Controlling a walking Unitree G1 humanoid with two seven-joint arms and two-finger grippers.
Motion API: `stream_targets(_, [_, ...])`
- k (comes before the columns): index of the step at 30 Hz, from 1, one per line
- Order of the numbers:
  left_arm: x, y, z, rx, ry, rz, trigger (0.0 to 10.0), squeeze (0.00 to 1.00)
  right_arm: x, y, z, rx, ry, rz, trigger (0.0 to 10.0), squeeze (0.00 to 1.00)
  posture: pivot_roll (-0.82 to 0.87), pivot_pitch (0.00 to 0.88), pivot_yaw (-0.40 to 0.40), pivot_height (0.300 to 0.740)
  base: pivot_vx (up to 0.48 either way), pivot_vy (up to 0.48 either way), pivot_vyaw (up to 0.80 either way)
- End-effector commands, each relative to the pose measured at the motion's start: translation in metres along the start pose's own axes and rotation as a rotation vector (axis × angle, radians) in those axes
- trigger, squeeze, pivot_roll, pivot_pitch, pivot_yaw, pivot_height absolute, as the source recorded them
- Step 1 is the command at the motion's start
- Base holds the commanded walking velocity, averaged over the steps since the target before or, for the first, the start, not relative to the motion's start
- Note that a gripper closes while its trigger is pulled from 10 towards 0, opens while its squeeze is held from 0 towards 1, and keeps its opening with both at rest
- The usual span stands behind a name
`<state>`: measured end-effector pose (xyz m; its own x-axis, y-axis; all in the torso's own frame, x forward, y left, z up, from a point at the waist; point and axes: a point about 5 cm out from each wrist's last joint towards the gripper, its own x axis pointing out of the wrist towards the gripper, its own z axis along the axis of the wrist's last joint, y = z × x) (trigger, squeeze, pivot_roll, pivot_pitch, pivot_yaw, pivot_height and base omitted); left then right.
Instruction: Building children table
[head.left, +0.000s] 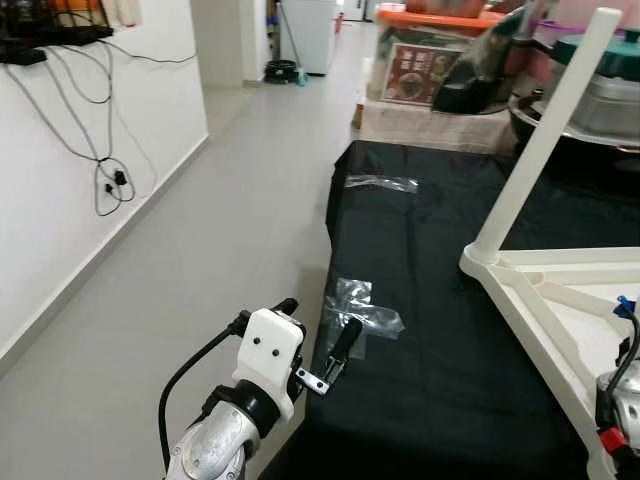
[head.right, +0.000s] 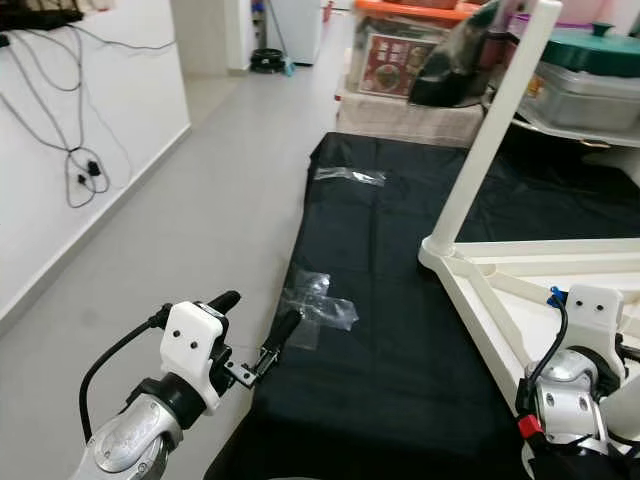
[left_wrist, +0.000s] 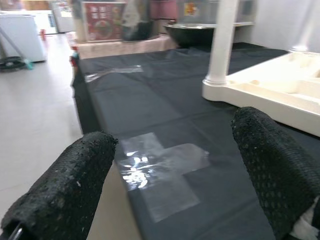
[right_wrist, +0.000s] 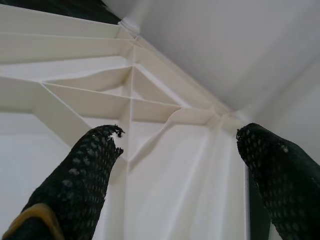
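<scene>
An upturned white children's table (head.left: 560, 290) lies on a black sheet (head.left: 430, 400), ribbed underside up. One white leg (head.left: 545, 140) stands upright in its far-left corner. My left gripper (head.left: 318, 325) hovers open at the sheet's left edge, with nothing between its fingers. In the left wrist view the left gripper (left_wrist: 175, 127) faces a patch of clear tape (left_wrist: 160, 170) on the sheet. My right gripper (right_wrist: 180, 135) hangs open just over the table's ribbed underside (right_wrist: 130, 100). My right wrist (head.right: 570, 385) sits at the table's near edge.
Grey floor (head.left: 220, 250) runs along the sheet's left side, up to a white wall with hanging cables (head.left: 105, 175). Boxes (head.left: 420, 70) and a lidded pot (head.left: 600, 90) crowd the far end. A second strip of tape (head.left: 380, 183) lies farther along the sheet.
</scene>
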<state>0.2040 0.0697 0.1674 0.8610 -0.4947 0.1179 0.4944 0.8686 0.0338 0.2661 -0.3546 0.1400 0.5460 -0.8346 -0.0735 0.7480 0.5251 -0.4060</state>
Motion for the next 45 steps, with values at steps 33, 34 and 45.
stream_targets(33, [-0.008,-0.014,0.004,-0.031,0.035,-0.053,10.0,0.00,-0.001,0.112,0.097,-0.308,-0.032,0.891,10.0,0.00,0.11,0.114,-0.074,0.740,0.000,0.000,0.00])
stream_targets(34, [-0.008,-0.014,0.004,-0.032,0.035,-0.053,10.0,0.00,0.001,0.110,0.094,-0.312,-0.013,0.889,10.0,0.00,0.11,0.114,-0.074,0.740,0.000,0.000,0.00])
stream_targets(45, [-0.009,-0.015,0.004,-0.037,0.038,-0.054,10.0,0.00,0.010,0.095,0.064,-0.410,0.132,0.937,10.0,0.00,0.10,0.136,-0.069,0.740,0.000,0.000,0.00])
